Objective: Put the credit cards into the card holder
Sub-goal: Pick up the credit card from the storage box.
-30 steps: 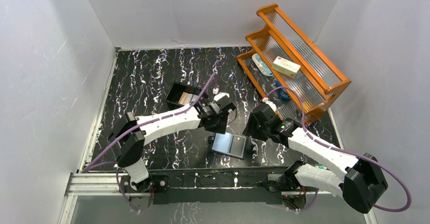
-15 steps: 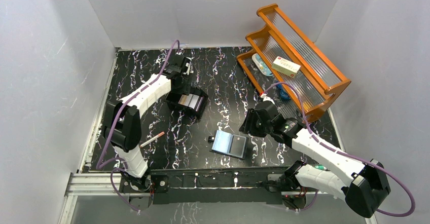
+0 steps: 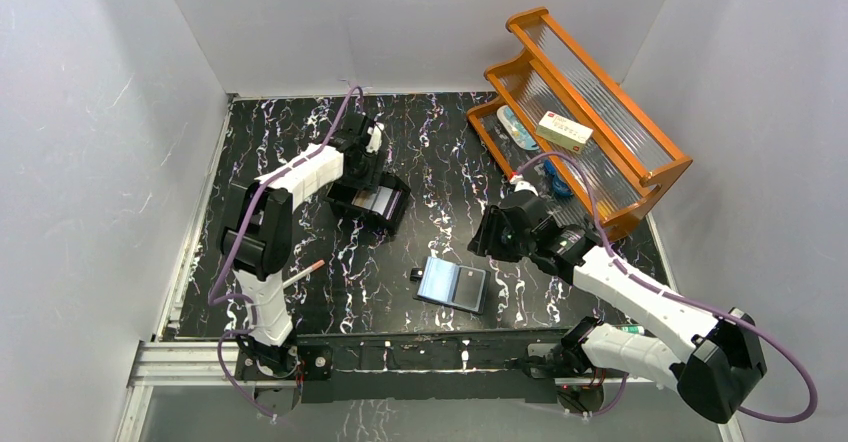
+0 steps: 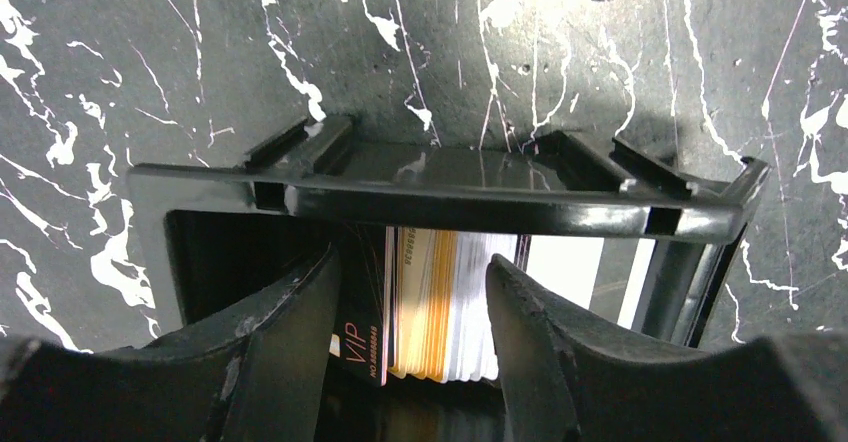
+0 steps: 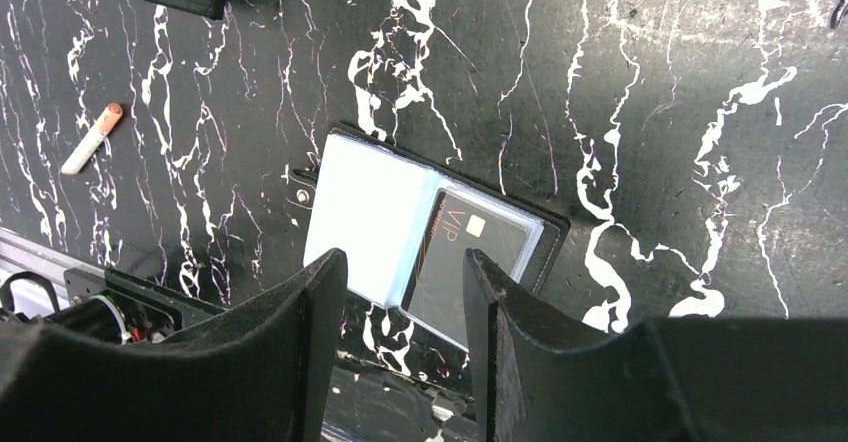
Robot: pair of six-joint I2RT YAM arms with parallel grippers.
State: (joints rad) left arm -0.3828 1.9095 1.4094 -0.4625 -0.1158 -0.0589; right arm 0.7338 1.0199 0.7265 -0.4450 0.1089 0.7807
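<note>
The card holder (image 3: 452,284) lies open and flat near the table's front, with a pale clear sleeve on its left half (image 5: 365,227) and a black VIP card (image 5: 470,262) in the right sleeve. The other credit cards (image 4: 440,302) stand on edge as a stack, black, beige, orange and white, inside a rigid black box (image 3: 398,212). My left gripper (image 4: 412,262) is open and reaches into that box, one finger on each side of the stack. Above and behind the holder my right gripper (image 5: 405,272) hangs open with nothing between its fingers.
A small pale stick with a pink tip (image 3: 305,272) lies left of the holder. An orange wooden rack (image 3: 580,122) at the back right holds a cream-and-red carton (image 3: 565,132) and a few small items. White walls close the table on three sides.
The left arm swung from beside the card holder back to the black box and its jaws widened. The right gripper drew slightly back and up from the holder.
</note>
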